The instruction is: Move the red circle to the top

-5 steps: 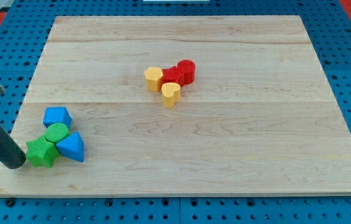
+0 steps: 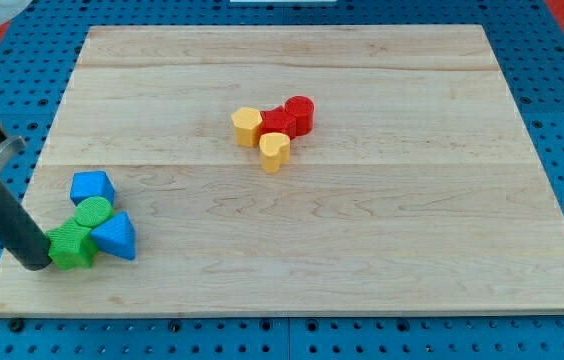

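Note:
The red circle (image 2: 300, 113) sits near the board's middle, a little toward the view's top, touching a red star-like block (image 2: 278, 124). A yellow hexagon (image 2: 247, 126) and a yellow heart (image 2: 274, 152) adjoin them. My tip (image 2: 35, 261) rests at the board's lower left, against the left side of a green star-like block (image 2: 72, 246), far from the red circle.
A green circle (image 2: 91, 213), a blue block (image 2: 91, 186) and a blue triangular block (image 2: 116, 237) cluster beside the green star. The wooden board (image 2: 362, 250) lies on a blue perforated table.
My rod has shifted slightly to the view's right, closing against the green star-like block. The red circle and its neighbours have not moved.

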Controlling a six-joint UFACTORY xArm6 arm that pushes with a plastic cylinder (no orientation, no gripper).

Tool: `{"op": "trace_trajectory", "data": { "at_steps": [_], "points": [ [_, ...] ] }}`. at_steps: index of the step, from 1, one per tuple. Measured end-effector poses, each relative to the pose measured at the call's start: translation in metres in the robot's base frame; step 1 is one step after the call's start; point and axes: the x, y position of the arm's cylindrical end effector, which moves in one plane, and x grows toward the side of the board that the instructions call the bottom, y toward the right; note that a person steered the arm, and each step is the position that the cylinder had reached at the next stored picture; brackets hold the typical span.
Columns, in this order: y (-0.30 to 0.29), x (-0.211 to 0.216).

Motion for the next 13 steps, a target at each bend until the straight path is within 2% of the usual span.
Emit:
{"op": "trace_trajectory", "data": {
  "at_steps": [1, 3, 4, 5, 6, 7, 9, 12, 13],
  "points": [
    [0.016, 0.009],
    [0.086, 0.05],
    [0.143, 0.049],
    [0.24, 0.028],
    [0.26, -0.012],
    [0.249, -0.039],
    [0.248, -0.06],
    [0.231, -0.052],
    [0.215, -0.017]
  ]
}}
